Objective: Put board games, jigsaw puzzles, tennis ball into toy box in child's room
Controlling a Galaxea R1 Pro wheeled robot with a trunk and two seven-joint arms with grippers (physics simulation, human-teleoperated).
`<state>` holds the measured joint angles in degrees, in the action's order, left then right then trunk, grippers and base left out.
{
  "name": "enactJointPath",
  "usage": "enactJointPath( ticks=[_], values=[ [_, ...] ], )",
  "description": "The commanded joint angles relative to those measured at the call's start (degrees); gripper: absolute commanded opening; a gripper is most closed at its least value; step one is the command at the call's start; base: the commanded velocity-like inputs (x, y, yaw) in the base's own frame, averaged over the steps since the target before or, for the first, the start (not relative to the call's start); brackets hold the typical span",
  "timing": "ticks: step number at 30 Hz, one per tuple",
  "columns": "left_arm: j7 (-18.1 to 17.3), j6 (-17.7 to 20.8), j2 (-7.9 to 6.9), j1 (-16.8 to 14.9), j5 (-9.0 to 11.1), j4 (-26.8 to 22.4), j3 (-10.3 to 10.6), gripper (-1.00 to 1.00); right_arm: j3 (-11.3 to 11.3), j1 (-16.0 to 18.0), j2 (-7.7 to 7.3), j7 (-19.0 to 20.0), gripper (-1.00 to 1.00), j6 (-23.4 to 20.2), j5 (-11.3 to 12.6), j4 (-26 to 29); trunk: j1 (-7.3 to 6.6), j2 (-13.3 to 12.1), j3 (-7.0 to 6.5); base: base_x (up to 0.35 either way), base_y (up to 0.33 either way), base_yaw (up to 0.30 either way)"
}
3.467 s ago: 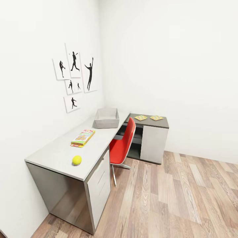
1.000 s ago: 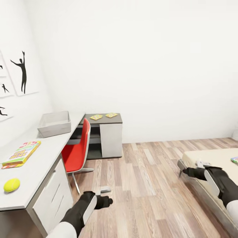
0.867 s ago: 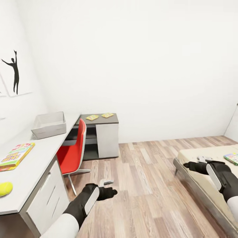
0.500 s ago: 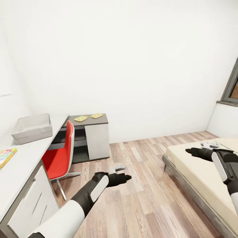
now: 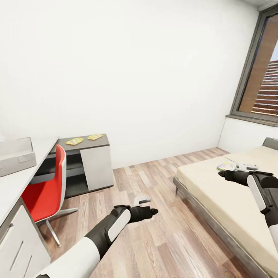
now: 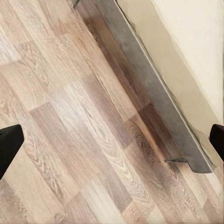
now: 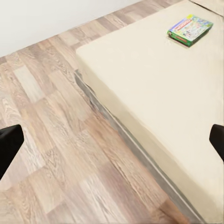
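On cream mattress bed (image 7: 177,107): green-edged flat board game (image 7: 190,29), ahead of right end effector (image 5: 247,167), long axis slantwise; right arm nearer. Both end effectors wide, empty.

toy box (image 5: 15,156) cut off at the frame edge | board game (image 5: 224,166) half behind right gripper (image 5: 242,166), cover unreadable

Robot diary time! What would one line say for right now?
phase: heading for bed | left pincer: open, over floor | right pincer: open, over bed | board game: on bed | jigsaw puzzles: on dark desk
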<state>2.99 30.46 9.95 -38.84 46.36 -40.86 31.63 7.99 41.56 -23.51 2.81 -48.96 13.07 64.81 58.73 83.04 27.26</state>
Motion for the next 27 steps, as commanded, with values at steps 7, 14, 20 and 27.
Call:
enactJointPath(
  ticks=[7, 14, 20, 27],
  values=[
    [0.34, -0.48, -0.2, 0.28, 0.63, 0.15, 0.16, 1.0, 0.29, 0.1, 0.03, -4.92, 1.0, -0.39, 0.04, -0.33, 0.0, 0.04, 0.06, 0.0, 0.0, -0.293],
    [0.49, -2.85, -0.52, 1.4, 0.48, 0.27, -0.15, 1.0, 0.65, 0.43, -0.28, -8.4, 1.0, -0.35, 0.19, -4.8, 0.0, 0.04, 0.06, 0.0, 0.0, -0.293],
    [2.64, -4.76, -0.66, 2.57, 0.39, 0.63, -2.41, 1.0, 0.77, 0.71, -1.07, -9.43, 1.0, 2.35, 0.15, -13.48, 0.0, 0.04, 0.07, 0.0, 0.0, -0.294],
    [6.61, -5.88, -1.13, 5.24, 0.44, 0.87, -8.63, 1.0, 0.68, 1.34, -2.91, -9.68, 1.0, 6.55, 0.02, -19.94, 0.0, 0.04, 0.14, 0.0, 0.0, -0.293]
  ],
)
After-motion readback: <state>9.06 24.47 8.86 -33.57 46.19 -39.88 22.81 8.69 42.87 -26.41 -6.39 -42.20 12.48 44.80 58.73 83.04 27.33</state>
